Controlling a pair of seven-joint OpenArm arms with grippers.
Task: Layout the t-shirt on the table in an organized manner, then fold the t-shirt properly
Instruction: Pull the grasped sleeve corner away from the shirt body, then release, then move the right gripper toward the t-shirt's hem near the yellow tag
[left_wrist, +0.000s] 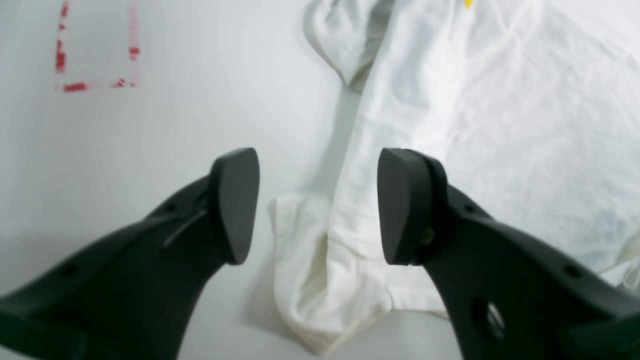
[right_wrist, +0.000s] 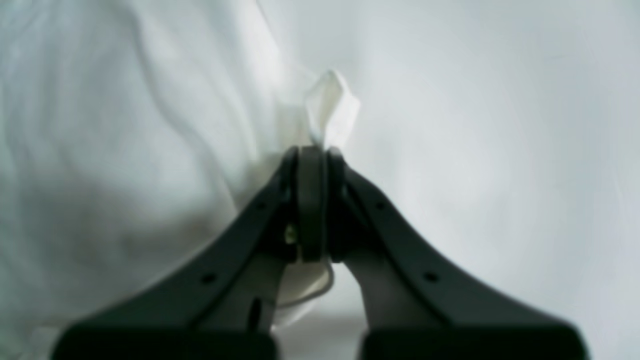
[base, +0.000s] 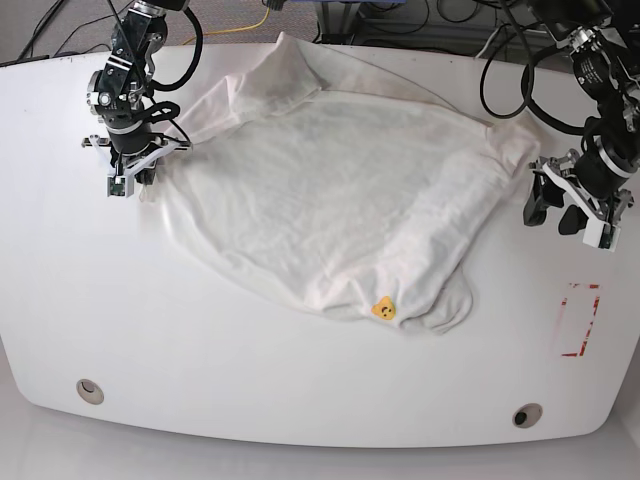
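White table (base: 300, 400) fills the base view, curved at its edges, with cables running along the far side. I note two grommet holes (base: 90, 390) near the front edge and a red tape rectangle (base: 580, 320) toward my left arm's side.

T-shirt (base: 330, 190) lies spread over the middle of the table, wrinkled and uneven, with most of its print out of sight. Only a small yellow patch (base: 383, 310) shows near its front edge. One sleeve is bunched toward the far edge, and another corner folds under itself at the front.

Right gripper (right_wrist: 312, 150) is closed tight on a pinch of t-shirt edge; a small peak of white cloth stands up just past its fingertips. In the base view this gripper sits at the shirt's far corner on that view's left.

Left gripper (left_wrist: 318, 200) stands well open, and nothing is between its fingers (left_wrist: 235, 205). The wrist view shows it hanging above the shirt's side edge, one finger over bare table, the other over cloth. I cannot tell whether it touches either.
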